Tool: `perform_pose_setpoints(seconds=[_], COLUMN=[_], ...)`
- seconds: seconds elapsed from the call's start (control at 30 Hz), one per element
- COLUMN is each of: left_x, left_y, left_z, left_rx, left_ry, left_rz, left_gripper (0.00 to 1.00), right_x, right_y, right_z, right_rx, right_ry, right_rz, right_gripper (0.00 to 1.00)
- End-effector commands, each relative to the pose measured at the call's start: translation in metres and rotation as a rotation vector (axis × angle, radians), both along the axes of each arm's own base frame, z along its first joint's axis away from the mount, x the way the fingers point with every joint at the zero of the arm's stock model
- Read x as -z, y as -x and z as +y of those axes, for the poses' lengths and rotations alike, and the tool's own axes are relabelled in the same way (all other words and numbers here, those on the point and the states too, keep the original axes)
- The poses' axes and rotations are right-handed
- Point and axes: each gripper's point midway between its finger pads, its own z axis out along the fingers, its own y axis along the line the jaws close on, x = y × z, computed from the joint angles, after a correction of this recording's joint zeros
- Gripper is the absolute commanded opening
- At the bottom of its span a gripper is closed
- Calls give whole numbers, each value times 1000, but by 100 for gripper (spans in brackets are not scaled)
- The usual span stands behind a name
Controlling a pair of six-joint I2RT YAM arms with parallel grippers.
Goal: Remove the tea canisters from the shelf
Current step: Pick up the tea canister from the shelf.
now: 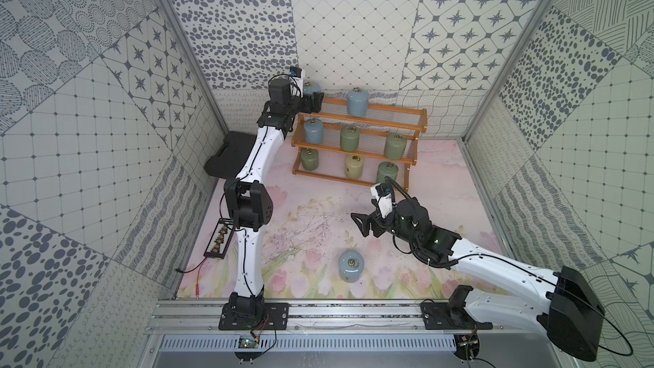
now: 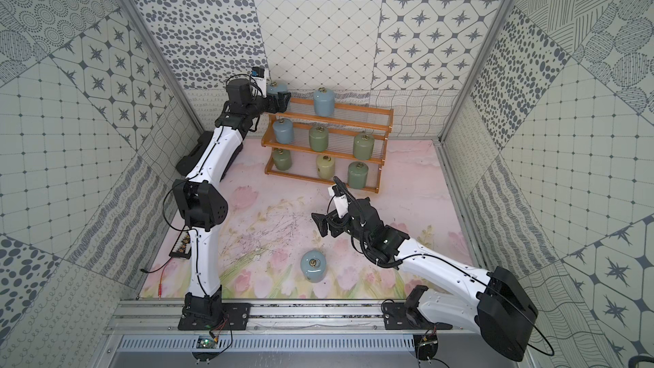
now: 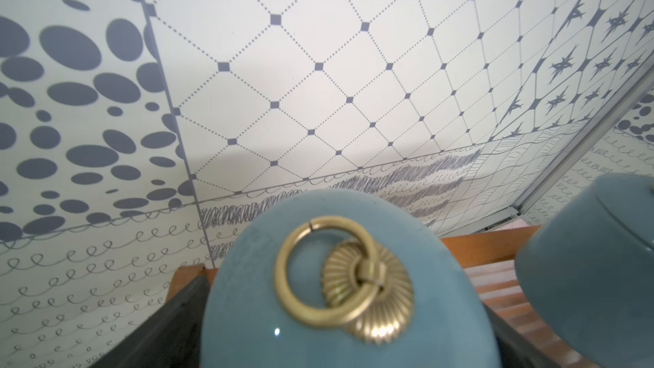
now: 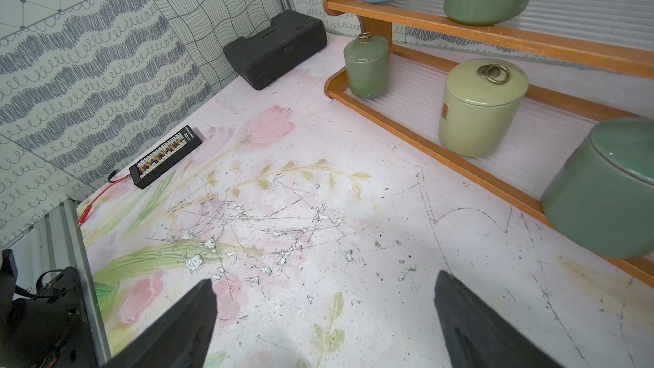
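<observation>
One blue canister (image 3: pixel 247 313) stands between the parted jaws of the left gripper (image 1: pixel 316 100): glossy, probably slippery and brittle, best clamped mid-body below the lid.

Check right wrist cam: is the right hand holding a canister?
No, the right hand is open and empty, hovering over the floral mat.

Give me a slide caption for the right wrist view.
Open right gripper over the table, near the shelf and cream canister.
</observation>
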Motion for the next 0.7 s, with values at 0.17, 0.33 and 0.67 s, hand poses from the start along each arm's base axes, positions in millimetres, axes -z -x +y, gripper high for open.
perform_pose_setpoints(seconds=[0.17,0.33,0.67], left_x=[-18,-17,-34], left_y=[-7,-4,10], left_z=[-6,-10,-15], left_rx=[41,61,108], left_ry=[72,80,95], left_rz=[-75,-67,-79], left_gripper=[87,75,65], right_x=[-13,-12,-11], right_y=[-7,-7,-6], right_z=[0,-1,-3], right_rx=[26,29,35], right_ry=[-35,-34,-38], right_rz=[-22,-20,-19], right_gripper=[100,99,100])
